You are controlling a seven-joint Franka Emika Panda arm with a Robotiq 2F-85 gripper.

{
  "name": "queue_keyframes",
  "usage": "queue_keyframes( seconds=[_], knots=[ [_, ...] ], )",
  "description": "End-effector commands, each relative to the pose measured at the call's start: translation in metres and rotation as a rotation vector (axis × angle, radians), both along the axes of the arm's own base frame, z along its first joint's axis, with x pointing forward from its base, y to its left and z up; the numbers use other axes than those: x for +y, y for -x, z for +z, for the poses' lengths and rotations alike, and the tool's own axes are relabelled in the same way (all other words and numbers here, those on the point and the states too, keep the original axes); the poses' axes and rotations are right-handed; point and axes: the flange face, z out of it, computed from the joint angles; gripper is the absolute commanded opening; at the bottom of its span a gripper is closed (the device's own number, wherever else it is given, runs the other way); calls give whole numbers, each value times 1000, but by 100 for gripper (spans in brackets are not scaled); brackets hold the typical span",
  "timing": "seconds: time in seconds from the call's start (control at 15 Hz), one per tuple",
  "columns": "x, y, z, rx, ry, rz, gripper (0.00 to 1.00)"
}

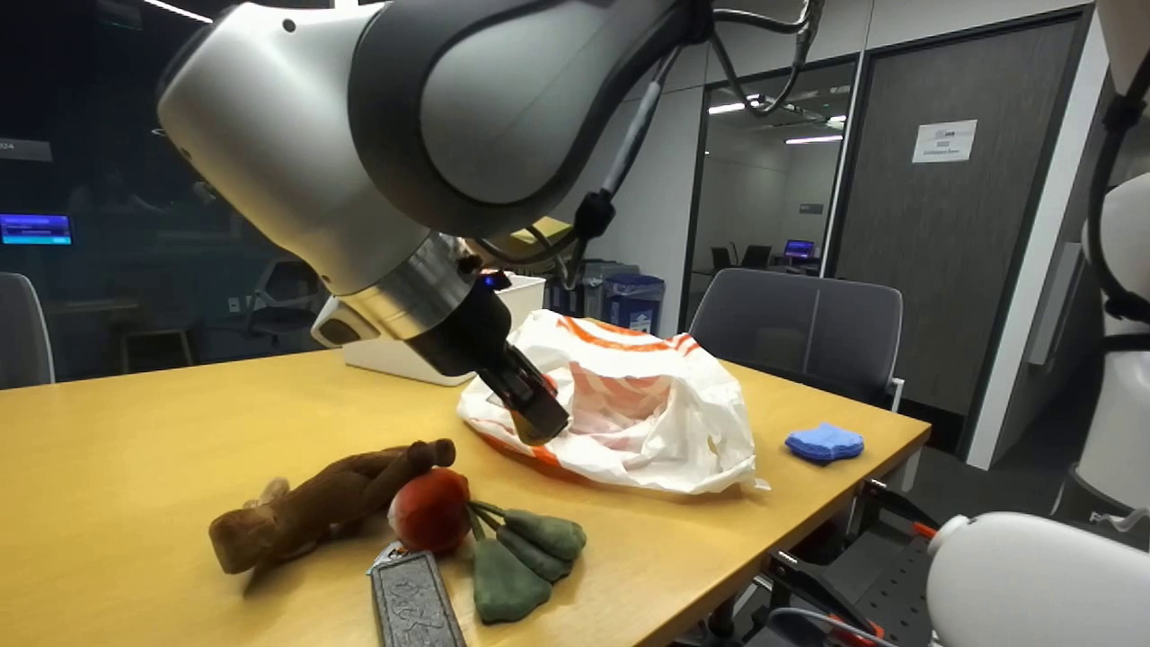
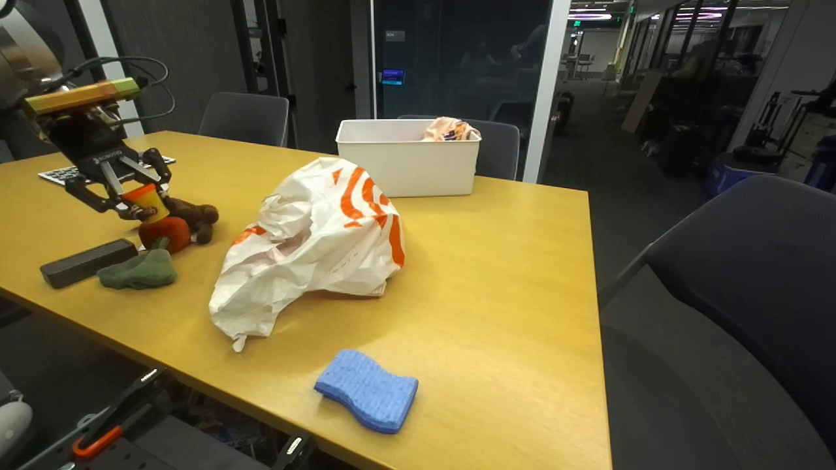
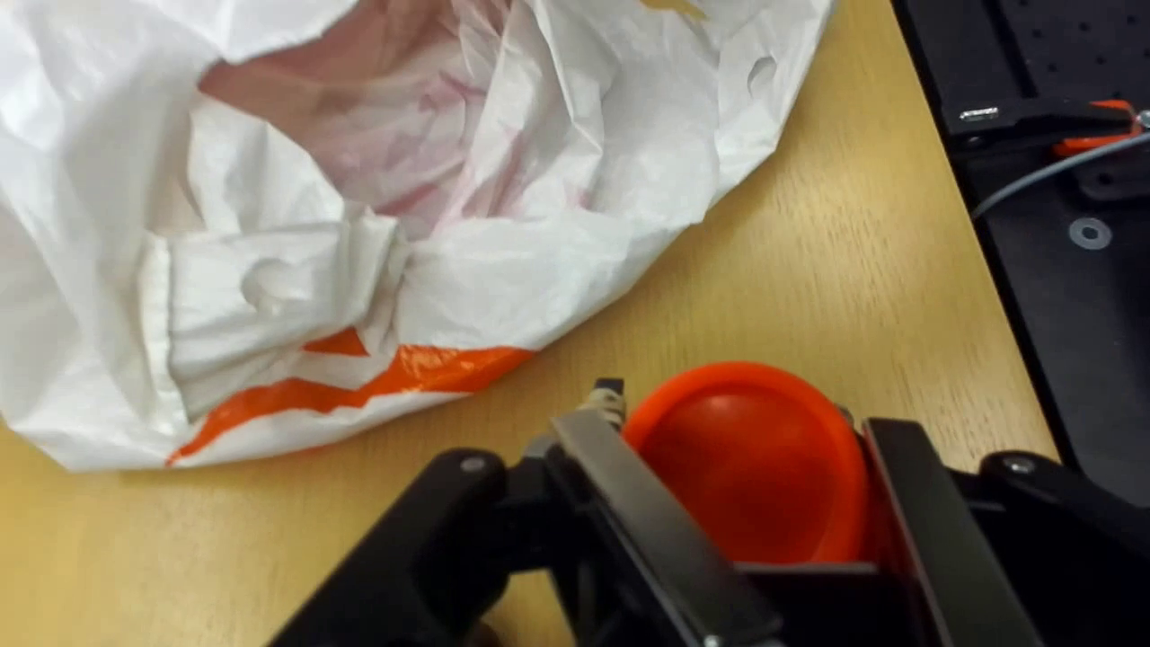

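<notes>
A bag [image 2: 343,254] and toy radish [image 1: 431,510] lie near, a sponge [image 2: 368,391] well apart; the claw [image 3: 741,440], partly spread, clasps a red-topped tub [image 2: 153,203].

We see a silver metal wrist collar [image 1: 418,292]; above it, a rounded silvery-white arm shell [image 1: 260,135] with a dark-grey band [image 1: 386,99]; below it, a black jointed gripper [image 2: 148,199] (pale lettering [image 2: 108,158] marks it); beside it, black-bound cables [image 1: 594,214].

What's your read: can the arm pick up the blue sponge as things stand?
Probably not: the tool grips a red-lidded yellow tub, leaving no free grasp. The blue sponge lies uncovered, though in an exterior view the white plastic bag sits between it and the tool.
</notes>
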Motion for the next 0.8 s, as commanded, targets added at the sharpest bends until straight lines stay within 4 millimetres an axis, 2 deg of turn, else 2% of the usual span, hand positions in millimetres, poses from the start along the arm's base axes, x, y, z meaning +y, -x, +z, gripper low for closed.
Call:
queue_keyframes(
  seconds=[0.0, 0.2, 0.33, 0.47, 0.73],
  knots=[
    [-33, -35, 11, -151, 91, -96, 19],
    [-70, -75, 7, -250, 169, -196, 19],
    [-103, -97, 7, -287, 232, -278, 19],
    [-135, -109, -3, -255, 281, -376, 19],
    [-173, -122, -36, -186, 265, -446, 19]
  ],
)
